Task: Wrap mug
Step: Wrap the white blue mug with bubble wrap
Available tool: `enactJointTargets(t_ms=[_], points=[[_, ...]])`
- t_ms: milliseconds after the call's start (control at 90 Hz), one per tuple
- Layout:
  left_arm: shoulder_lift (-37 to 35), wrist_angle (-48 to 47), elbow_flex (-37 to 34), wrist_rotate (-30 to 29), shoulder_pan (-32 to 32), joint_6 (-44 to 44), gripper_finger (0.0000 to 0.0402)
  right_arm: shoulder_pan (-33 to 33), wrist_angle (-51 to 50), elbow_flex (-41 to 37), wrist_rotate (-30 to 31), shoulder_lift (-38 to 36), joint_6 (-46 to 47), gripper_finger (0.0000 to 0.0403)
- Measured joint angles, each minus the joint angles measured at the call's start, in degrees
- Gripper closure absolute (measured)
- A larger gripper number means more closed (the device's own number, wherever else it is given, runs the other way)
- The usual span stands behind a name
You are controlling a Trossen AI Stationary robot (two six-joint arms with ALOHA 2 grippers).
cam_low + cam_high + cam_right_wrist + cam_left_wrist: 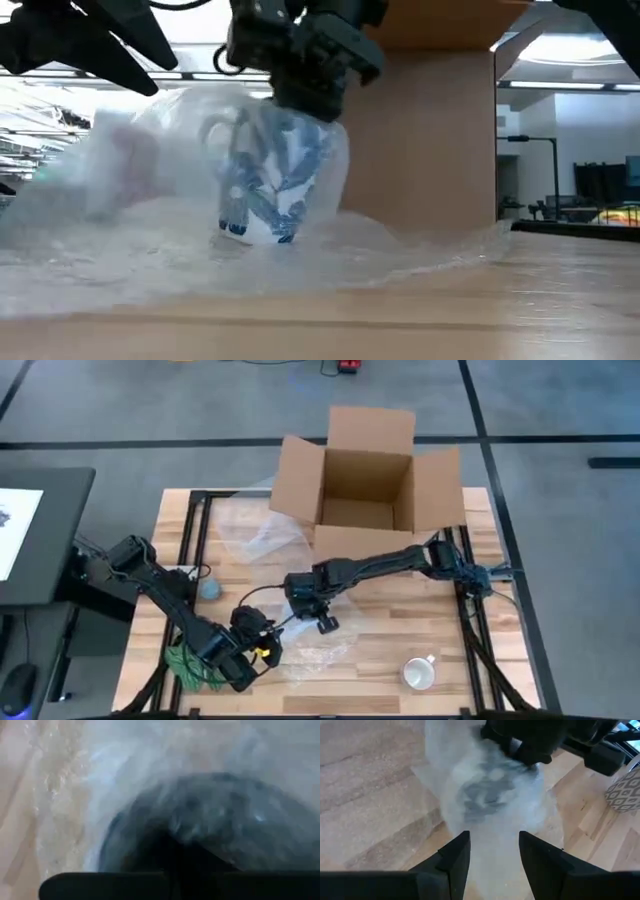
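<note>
I pin the blue-patterned mug (275, 180) from above with my right gripper (305, 95), closed on it, steadying it inside the bubble wrap (150, 250); my left gripper (492, 852) waits at seven o'clock, jaws wide, ready to fold.

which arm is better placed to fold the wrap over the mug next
Left, probably. The right gripper already holds the blue-patterned white mug, while the left gripper, jaws open, faces the clear bubble wrap.

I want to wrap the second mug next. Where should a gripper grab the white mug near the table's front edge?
The white mug stands upright, mouth up, handle toward the box. Likely best: come straight down and pinch the rim on the side away from the handle.
</note>
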Motion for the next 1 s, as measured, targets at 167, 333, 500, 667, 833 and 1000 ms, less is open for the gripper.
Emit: enactJointTargets(t_ms=[167,333,500,667,833,1000], points=[[0.0,0.1,0.0,-0.2,0.1,-0.3,0.0254,0.4,-1.2,0.4,-2.6,-0.3,-0.7,0.0403],[0.0,0.1,0.0,-0.3,0.1,-0.2,0.0254,0.7,-6.6,3.8,-3.6,-0.3,-2.5,0.0403],[0.0,0.1,0.0,-0.4,0.1,-0.2,0.0254,1.5,-9.9,9.0,-3.6,-0.3,-4.3,0.0403],[0.0,0.1,0.0,-0.4,0.1,0.2,0.0254,1.8,-12.4,14.0,-3.5,-0.3,-5.1,0.0403],[0.0,0.1,0.0,-0.4,0.1,0.7,0.0254,1.8,-14.2,16.0,-3.5,-0.3,-6.8,0.0403],[0.0,0.0,0.0,-0.4,0.1,0.9,0.0254,1.8,-14.7,15.6,-5.9,-0.3,-7.4,0.0403]])
